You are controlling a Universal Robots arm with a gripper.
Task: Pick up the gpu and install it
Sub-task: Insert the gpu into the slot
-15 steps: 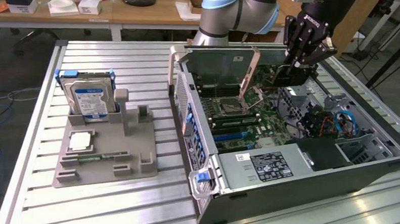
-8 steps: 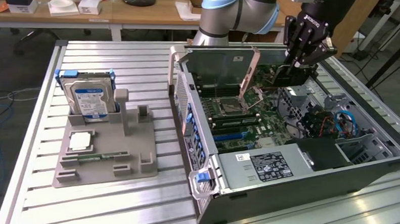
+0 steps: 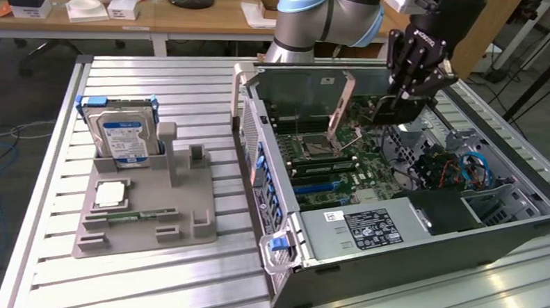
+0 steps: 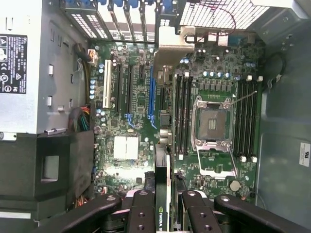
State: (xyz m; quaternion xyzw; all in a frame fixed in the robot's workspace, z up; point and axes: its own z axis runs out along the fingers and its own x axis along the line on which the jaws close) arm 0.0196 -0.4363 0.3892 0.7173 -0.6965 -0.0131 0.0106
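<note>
Bright even light, glare on table, dark case corner

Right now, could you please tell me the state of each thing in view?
gripper: shut on the gpu.
gpu: held edge-on over the motherboard, not seated.
computer case: open, lying on its side.
hard drive: upright in the grey holder.
memory stick: flat in the holder.
CPU socket: no cooler fitted.

gpu edge-on over the motherboard, one end cut off at the picture's edge between the fingers of the gripper, power supply label beside the motherboard too small to read, arm cut off above the motherboard
</note>
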